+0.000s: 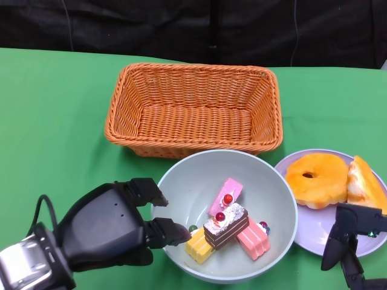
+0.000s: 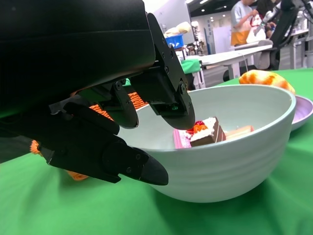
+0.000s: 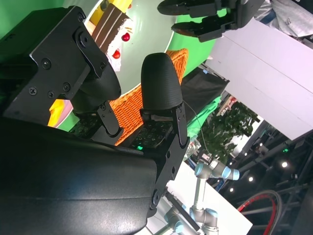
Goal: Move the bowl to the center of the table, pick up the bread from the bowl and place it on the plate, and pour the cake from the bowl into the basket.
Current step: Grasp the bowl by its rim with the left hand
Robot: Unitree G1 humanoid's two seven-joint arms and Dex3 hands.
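The pale green bowl point(image 1: 193, 187) stands in front of the basket and holds several cake pieces point(image 1: 227, 226), one brown with red berries. A ring-shaped bread point(image 1: 315, 178) and a bread wedge point(image 1: 364, 181) lie on the purple plate point(image 1: 308, 226) at the right. My left hand point(image 1: 112, 226) is at the bowl's near-left rim. In the left wrist view a finger point(image 2: 171, 105) reaches inside the bowl point(image 2: 234, 156), the thumb point(image 2: 142, 169) lies outside its wall, and a gap shows between them. My right hand point(image 1: 351, 238) hovers at the plate's front edge, fingers closed and holding nothing.
The wicker basket point(image 1: 193, 67) stands empty just behind the bowl, almost touching it. The plate touches the bowl's right side. Green cloth covers the table, with a dark backdrop behind. The right wrist view shows the bowl point(image 3: 146, 29) and basket point(image 3: 129, 105) past my fingers.
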